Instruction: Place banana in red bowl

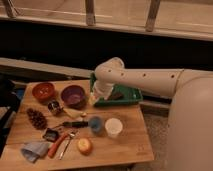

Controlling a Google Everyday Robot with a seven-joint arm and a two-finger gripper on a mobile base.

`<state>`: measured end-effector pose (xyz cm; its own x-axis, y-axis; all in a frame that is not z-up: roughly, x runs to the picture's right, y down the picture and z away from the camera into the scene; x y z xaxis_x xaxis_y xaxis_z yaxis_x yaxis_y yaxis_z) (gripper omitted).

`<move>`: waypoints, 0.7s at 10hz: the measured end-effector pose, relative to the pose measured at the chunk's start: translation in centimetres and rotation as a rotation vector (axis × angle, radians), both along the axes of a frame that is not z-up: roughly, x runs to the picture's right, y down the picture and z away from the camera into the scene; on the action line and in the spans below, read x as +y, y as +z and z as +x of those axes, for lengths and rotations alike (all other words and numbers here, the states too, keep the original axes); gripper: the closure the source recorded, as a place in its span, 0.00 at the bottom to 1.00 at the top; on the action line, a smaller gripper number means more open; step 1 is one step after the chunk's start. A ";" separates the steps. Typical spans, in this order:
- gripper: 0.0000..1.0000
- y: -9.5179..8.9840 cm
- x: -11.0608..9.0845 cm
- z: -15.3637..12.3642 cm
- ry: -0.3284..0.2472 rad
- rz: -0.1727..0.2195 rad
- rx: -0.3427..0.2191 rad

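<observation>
The hand (96,98) hovers beside the tray (131,96); it is partly open. I should centre it over the banana (74,113), grasping across its width.

— Where is the tool (94,99)?
— At the left edge of the green tray (131,95), just beside the purple bowl (73,96).
— And the banana (73,113)?
— Lying on the counter (125,146), just in front of the purple bowl, apart from the tool. The red bowl (44,91) stands left of the purple one.
</observation>
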<state>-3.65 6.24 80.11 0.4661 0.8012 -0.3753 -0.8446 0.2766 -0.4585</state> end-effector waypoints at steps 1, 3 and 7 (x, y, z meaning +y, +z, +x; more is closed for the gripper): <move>0.38 0.5 0.2 -1.2 -0.008 -0.001 -0.042; 0.38 0.6 0.0 -4.1 -0.021 0.018 -0.149; 0.38 0.4 -0.3 -5.9 -0.028 0.037 -0.219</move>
